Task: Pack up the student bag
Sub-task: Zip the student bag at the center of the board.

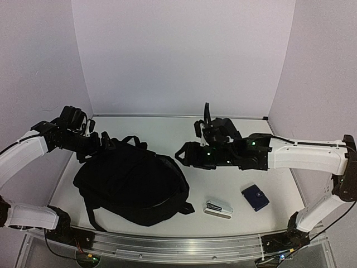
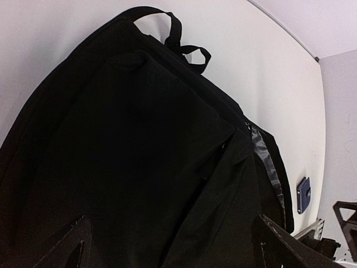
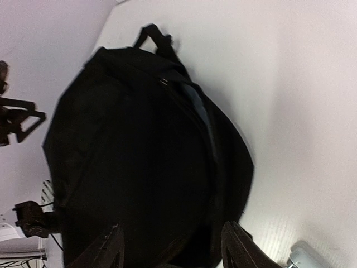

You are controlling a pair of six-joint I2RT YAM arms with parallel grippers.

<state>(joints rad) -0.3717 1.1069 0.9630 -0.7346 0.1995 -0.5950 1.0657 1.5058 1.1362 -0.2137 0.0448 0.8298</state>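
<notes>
Bent at the elbows, both arms are stretched over the white table (image 1: 167,129) toward the student bag (image 1: 134,181), which is laid flat at the left-centre. At the bag's far-left edge the left gripper (image 1: 105,139) is seen spread wide. Just beside the bag's right edge the right gripper (image 1: 181,153) is parted, and nothing is grasped. Well to the right, a dark blue case (image 1: 255,197) and a white-grey item (image 1: 218,208) are placed near each other.

Even bright light, soft shadows, right wrist view blurred
</notes>
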